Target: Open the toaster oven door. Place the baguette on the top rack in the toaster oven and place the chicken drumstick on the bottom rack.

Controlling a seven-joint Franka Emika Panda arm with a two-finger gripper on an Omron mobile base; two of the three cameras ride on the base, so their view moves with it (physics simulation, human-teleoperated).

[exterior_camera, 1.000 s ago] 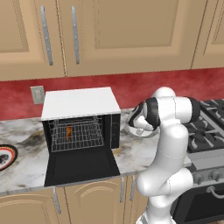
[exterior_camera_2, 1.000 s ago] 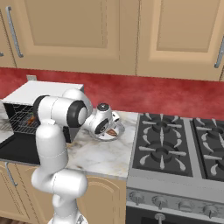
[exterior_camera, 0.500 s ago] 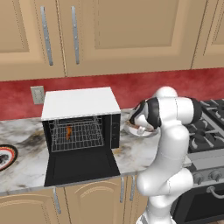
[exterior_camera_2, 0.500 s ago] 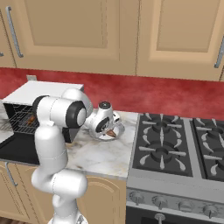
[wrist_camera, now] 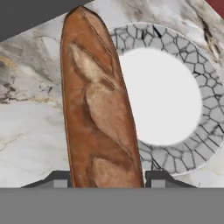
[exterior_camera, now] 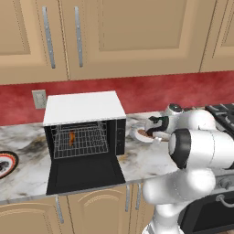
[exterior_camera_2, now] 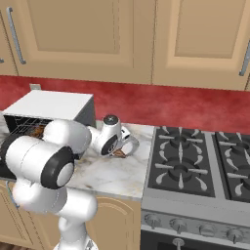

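Held above a plate (wrist_camera: 175, 100) on the tabletop (wrist_camera: 30, 131), the baguette (wrist_camera: 98, 105) (oven door (exterior_camera: 84, 172) already down) sat clamped between end effector (wrist_camera: 107, 179) fingers, apparently being lifted.

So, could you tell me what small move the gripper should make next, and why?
Probably lift straight up. In the hand view the gripper has a finger on each side of the baguette, which is held above the plate. The oven door is already down, so the loaf needs clearing before swinging over.
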